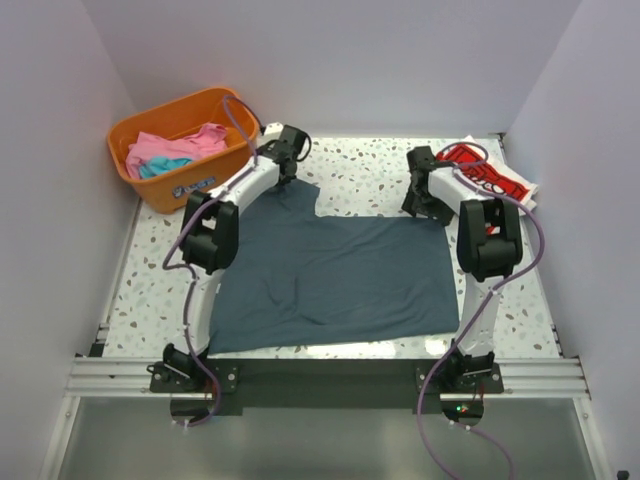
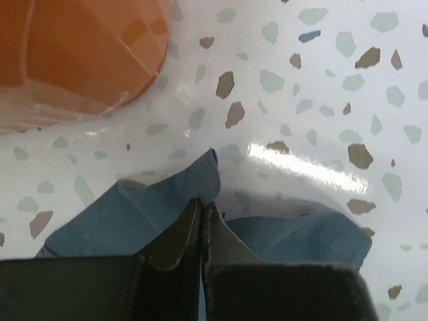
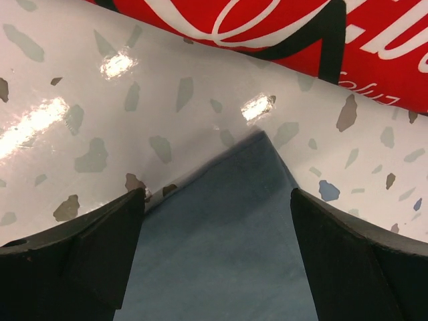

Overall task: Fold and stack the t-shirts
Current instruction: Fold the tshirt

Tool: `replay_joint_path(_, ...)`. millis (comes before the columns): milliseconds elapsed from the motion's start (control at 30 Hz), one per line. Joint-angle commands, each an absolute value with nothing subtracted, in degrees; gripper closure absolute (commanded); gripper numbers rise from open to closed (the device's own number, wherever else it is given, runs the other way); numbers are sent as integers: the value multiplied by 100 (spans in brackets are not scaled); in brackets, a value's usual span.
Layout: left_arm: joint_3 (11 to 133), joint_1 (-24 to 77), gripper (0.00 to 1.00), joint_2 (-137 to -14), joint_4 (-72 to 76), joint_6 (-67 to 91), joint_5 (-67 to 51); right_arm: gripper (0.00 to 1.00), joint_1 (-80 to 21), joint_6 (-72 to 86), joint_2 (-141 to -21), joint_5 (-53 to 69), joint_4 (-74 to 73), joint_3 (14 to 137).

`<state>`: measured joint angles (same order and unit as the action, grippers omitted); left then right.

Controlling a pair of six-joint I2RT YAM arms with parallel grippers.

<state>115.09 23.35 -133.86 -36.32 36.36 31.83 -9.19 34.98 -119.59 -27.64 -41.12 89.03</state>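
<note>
The slate-blue t-shirt (image 1: pixel 335 275) lies spread on the table. My left gripper (image 1: pixel 287 150) is at its far left corner, shut on a fold of the slate-blue cloth (image 2: pixel 167 207); my left gripper (image 2: pixel 201 207) pinches it between closed fingers. My right gripper (image 1: pixel 425 195) is open over the shirt's far right corner (image 3: pixel 247 221); my right gripper (image 3: pixel 217 207) has that corner between its spread fingers, untouched. A folded red t-shirt with white lettering (image 1: pixel 490 178) lies at the far right, also in the right wrist view (image 3: pixel 301 33). Pink and turquoise shirts (image 1: pixel 178 150) sit in the basket.
The orange plastic basket (image 1: pixel 150 190) stands at the far left of the table and shows in the left wrist view (image 2: pixel 80 53). White walls close in the left, right and back. A metal rail runs along the near edge (image 1: pixel 320 375).
</note>
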Motion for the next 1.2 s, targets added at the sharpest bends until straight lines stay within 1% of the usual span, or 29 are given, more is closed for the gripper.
replay_joint_path(0,11050,2417,100,-12649,-3367,3612,3278,6,-853,3630,-11927,-3041,-4333,8974)
replay_joint_path(100,10619,2470,100,-12367,-3244,3639,3305,9,-800,3656,-11935,-3050,-4289,8833)
replay_joint_path(167,10381,2479,100,-12138,-3199,3726,3261,15,-791,3621,-11909,-2963,-4219,8711)
replay_joint_path(233,10257,2505,100,-11945,-3147,3735,3199,25,-782,3630,-11883,-2944,-4193,8657)
replay_joint_path(300,10126,2549,100,-11857,-3155,3753,3252,31,-773,3621,-11813,-2927,-4149,8587)
replay_joint_path(333,10099,2592,100,-11769,-3181,3753,3339,37,-773,3621,-11760,-2944,-4148,8543)
replay_joint_path(367,10038,2628,100,-11742,-3199,3770,3392,39,-773,3647,-11725,-2962,-4148,8526)
replay_joint_path(400,10020,2671,100,-11673,-3243,3771,3471,48,-773,3647,-11699,-2979,-4148,8508)
replay_joint_path(467,9985,2716,100,-11602,-3313,3797,3550,54,-773,3691,-11611,-3041,-4131,8429)
replay_joint_path(500,9932,2751,100,-11532,-3366,3806,3594,62,-773,3700,-11593,-3076,-4105,8403)
replay_joint_path(567,9818,2795,100,-11418,-3453,3875,3665,67,-774,3727,-11593,-3094,-4113,8385)
replay_joint_path(600,9765,2821,100,-11365,-3471,3893,3700,72,-773,3735,-11601,-3102,-4113,8385)
replay_joint_path(633,9704,2830,100,-11321,-3480,3920,3718,74,-773,3735,-11610,-3103,-4087,8376)
replay_joint_path(667,9581,2839,100,-11207,-3507,3963,3735,81,-773,3735,-11636,-3103,-4061,8376)
replay_joint_path(733,9405,2856,100,-11092,-3533,4025,3753,85,-782,3692,-11654,-3059,-4043,8437)
replay_joint_path(767,9343,2865,100,-10979,-3542,4043,3762,91,-782,3691,-11654,-3050,-4034,8455)
replay_joint_path(867,9142,2892,100,-10715,-3568,4069,3770,96,-774,3542,-11567,-2918,-3876,8455)
replay_joint_path(967,8904,2935,100,-10434,-3568,4131,3762,98,-782,3446,-11312,-2883,-3736,8306)
replay_joint_path(1167,8385,2988,100,-9898,-3665,4350,3753,98,-782,3059,-10425,-2189,-2866,7287)
